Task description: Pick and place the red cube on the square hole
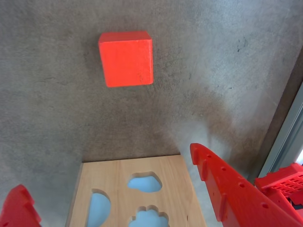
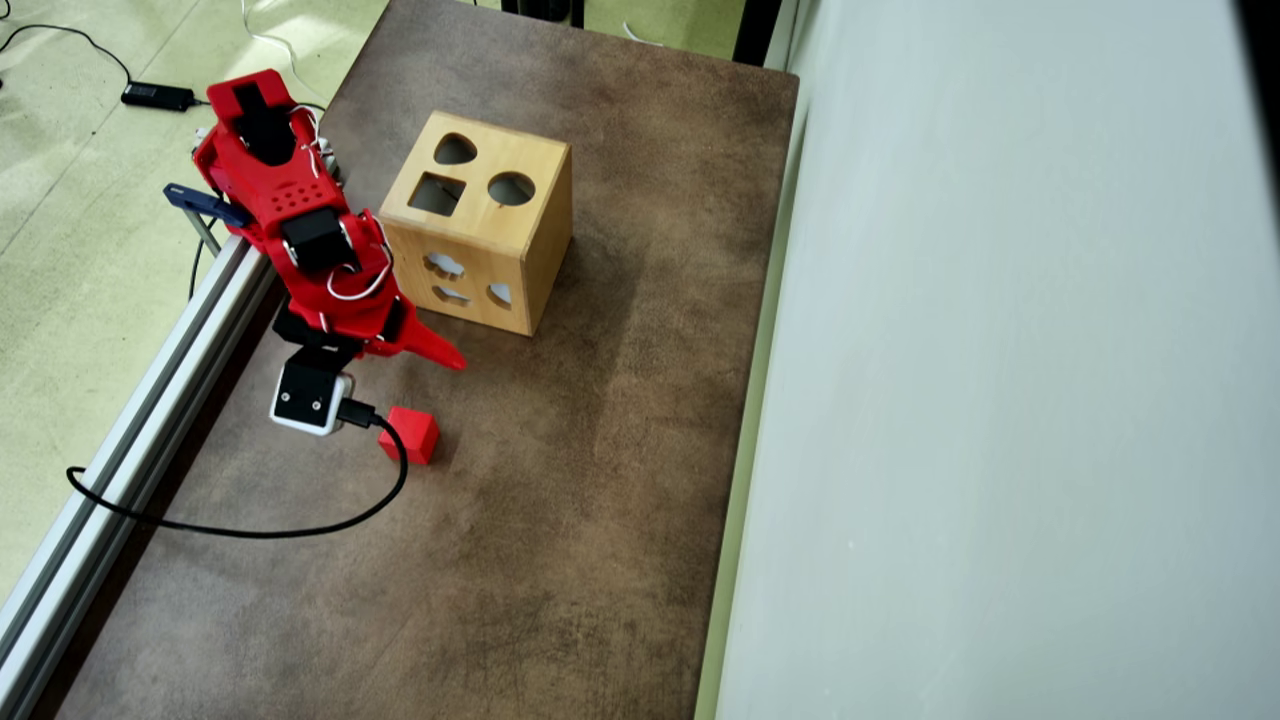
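Note:
The red cube (image 2: 410,435) sits on the brown table, just below the gripper in the overhead view. In the wrist view the cube (image 1: 126,58) lies alone at the top, apart from both fingers. The wooden box (image 2: 545,240) stands to the right of the arm, and the dark square hole (image 2: 437,193) is in its top face, beside a round and a teardrop hole. The wrist view shows only a side face of the box (image 1: 118,182) with other cut-outs. My gripper (image 1: 106,168) is open and empty, between box and cube, with its red finger (image 2: 440,353) pointing right.
An aluminium rail (image 2: 150,400) runs along the table's left edge. A black cable (image 2: 250,530) loops over the table from the white camera module (image 2: 310,398) beside the cube. A white wall (image 2: 1000,400) bounds the right side.

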Action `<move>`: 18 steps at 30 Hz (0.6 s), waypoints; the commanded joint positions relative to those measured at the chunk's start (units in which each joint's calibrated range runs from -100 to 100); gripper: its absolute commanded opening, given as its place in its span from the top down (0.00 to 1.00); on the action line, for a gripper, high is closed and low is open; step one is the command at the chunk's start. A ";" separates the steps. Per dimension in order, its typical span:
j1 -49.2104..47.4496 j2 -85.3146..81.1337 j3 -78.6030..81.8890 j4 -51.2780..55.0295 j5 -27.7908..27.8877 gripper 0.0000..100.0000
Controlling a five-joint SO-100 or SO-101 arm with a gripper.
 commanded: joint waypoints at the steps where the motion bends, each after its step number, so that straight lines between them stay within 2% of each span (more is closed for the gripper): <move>1: 0.27 0.95 -2.14 0.41 0.44 0.51; 18: 0.27 10.30 -3.03 -1.44 0.44 0.51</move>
